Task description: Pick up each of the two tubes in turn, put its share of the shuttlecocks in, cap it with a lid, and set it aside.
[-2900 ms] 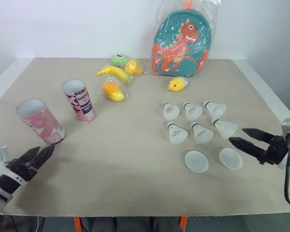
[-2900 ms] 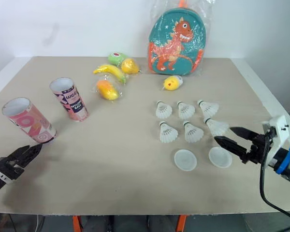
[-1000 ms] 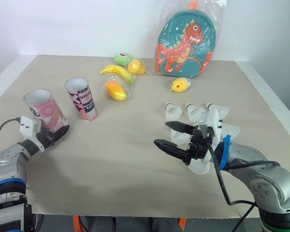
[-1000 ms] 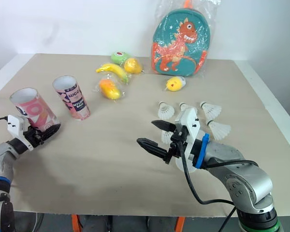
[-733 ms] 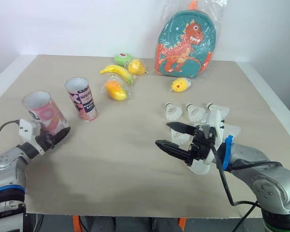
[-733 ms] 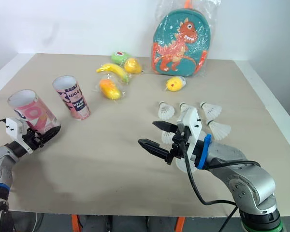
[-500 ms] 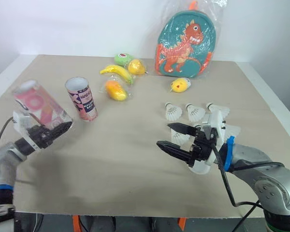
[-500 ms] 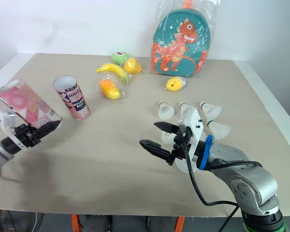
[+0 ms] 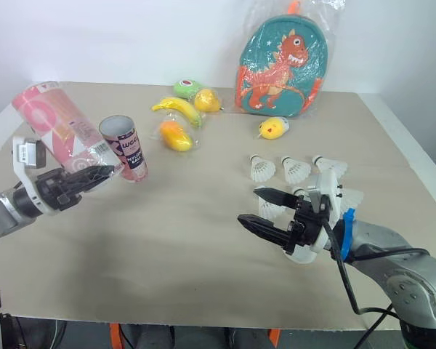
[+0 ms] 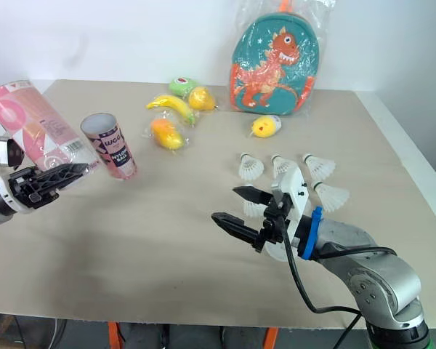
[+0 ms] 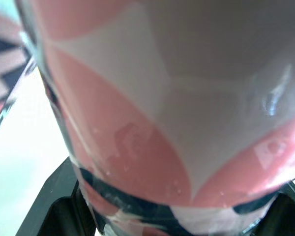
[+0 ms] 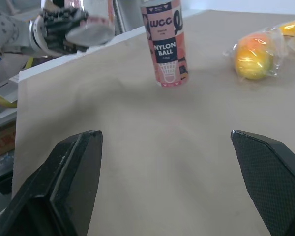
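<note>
Black fingers [image 9: 80, 179] of the left gripper [image 9: 105, 173] are clamped on the lower end of the pink tube [image 9: 52, 120]. They hold it clear of the table [image 9: 182, 276], with its upper end leaning up and away from the fingertips. The left wrist view shows the tube's pink-and-white wall pressed tight between the two fingers. Gripping it low looks deliberate, since that leaves the far end free to take shuttlecocks. Just beyond the same fingertips the second tube [image 9: 123, 147] stands upright on the table, untouched.

The right gripper [image 9: 248, 206] is spread wide and carries nothing. Its fingers [image 12: 73, 172] point across the bare middle of the table toward the left gripper and the two tubes. That pose reads as waiting between the tubes and the supply, because the shuttlecocks [image 9: 261, 169] lie directly behind it. None has been picked up yet.

Several things cannot be settled. Whether the pink tube's raised end is open cannot be made out from the head views. The right gripper and its wrist cover part of the shuttlecock group, so a full count is not possible. A pale disc [image 9: 299, 254] peeks out beneath that wrist and is probably a lid, but most of it is hidden.
</note>
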Tool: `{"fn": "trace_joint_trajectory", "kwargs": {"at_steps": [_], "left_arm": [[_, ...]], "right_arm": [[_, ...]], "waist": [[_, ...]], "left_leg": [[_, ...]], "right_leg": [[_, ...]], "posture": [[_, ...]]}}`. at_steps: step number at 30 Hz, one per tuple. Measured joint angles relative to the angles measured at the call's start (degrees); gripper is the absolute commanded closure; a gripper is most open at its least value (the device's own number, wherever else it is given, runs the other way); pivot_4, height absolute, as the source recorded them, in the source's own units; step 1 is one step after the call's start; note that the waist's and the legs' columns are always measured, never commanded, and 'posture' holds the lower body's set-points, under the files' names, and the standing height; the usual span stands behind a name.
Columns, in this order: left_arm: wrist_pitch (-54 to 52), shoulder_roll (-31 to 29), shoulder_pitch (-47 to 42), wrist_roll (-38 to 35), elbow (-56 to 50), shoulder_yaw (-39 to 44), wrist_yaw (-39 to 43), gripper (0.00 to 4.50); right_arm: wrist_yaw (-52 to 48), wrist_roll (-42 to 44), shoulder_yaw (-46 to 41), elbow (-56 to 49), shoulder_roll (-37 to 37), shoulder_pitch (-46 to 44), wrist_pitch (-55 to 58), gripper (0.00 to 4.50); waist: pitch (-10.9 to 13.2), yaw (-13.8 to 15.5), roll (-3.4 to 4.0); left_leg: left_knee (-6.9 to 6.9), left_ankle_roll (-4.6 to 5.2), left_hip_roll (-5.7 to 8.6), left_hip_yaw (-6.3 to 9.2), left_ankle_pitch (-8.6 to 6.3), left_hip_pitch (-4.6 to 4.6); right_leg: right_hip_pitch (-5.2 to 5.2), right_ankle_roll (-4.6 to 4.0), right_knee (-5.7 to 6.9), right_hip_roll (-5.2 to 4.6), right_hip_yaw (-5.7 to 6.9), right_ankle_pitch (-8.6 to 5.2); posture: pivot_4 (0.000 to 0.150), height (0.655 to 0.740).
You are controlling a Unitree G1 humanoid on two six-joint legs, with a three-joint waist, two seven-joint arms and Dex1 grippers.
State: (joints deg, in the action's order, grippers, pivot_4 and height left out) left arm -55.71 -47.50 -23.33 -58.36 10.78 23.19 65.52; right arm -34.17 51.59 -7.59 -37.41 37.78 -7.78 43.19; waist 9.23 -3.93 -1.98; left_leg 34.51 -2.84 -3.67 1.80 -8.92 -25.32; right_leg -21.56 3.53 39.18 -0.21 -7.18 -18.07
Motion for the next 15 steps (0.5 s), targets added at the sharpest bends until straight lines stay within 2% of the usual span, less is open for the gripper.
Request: {"fn": "trace_joint_trajectory", "kwargs": {"at_steps": [3,7,15], "left_arm": [[3.99,1.1,0.66,4.5,-1.49,-3.68,0.74,1.42],[13.78,0.44,3.91,13.72,-5.0,-11.32,5.89,1.42],[33.4,-4.49,5.49,28.67,-4.8,-20.27,17.14,1.42]], "right_arm": [[0.73,0.04,-0.21,-0.23,0.0,0.8,-0.01,0.0],[1.57,0.04,-1.93,-1.7,0.01,3.48,-0.05,0.0],[9.12,-0.07,-1.41,-5.16,-3.27,9.96,0.51,0.0]], "waist": [[0.01,0.07,0.02],[0.02,0.22,0.03],[0.04,0.74,0.06]], "left_leg": [[-0.02,0.0,-0.01,0.0,0.0,0.0],[-0.07,0.0,0.0,0.0,0.0,0.0],[-0.07,0.0,-0.01,-0.03,0.0,0.02]], "right_leg": [[-0.01,-0.02,0.0,0.01,0.0,0.0],[-0.01,-0.08,-0.01,0.0,0.01,-0.04],[-0.03,-0.11,-0.01,0.0,-0.01,-0.06]], "posture": [[0.15,0.74],[0.15,0.74],[0.15,0.74]]}}
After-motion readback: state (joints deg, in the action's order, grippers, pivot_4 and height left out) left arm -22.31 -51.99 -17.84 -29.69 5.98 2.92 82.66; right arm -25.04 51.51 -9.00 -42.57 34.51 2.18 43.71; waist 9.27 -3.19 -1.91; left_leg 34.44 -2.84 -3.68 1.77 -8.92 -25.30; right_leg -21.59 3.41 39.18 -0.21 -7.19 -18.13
